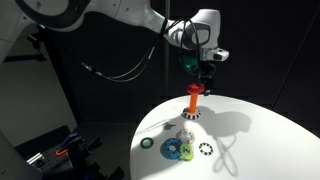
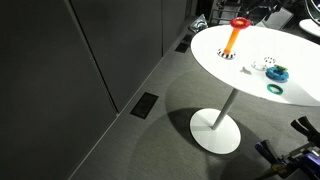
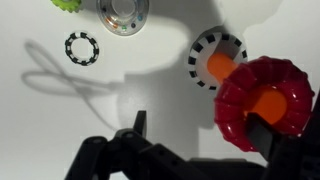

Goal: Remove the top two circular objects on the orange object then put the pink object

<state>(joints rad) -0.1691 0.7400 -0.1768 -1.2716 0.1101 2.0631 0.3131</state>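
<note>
The pink-red ring (image 3: 262, 100) sits over the tip of the orange peg (image 1: 194, 102), high on the shaft and well above the base; the orange end of the peg shows through its centre hole in the wrist view, so hole and shaft look lined up, which is what the ring needs in order to slide down. The gripper (image 1: 204, 76) hangs off to one side of the peg's top; its fingers (image 3: 135, 135) stand wide apart, one over the ring and the other clear of it, and I see no clamp on it; this reads as a release over the peg rather than a carry.

The peg stands upright on the white desk (image 2: 250, 75), long axis vertical, striped round base down and tip pointing up at the wrist; from the wrist it is seen almost end-on, so base and ring appear side by side. The ring lies roughly level, its hole axis along the peg; whether it is slightly tilted I cannot tell.

The gear ring (image 3: 82, 47) rests on the blue ring, apart from the peg, near a silver disc (image 3: 125, 12); the dark green ring (image 2: 274, 89) lies further off; this leaves the shaft bare for the pink-red ring.
</note>
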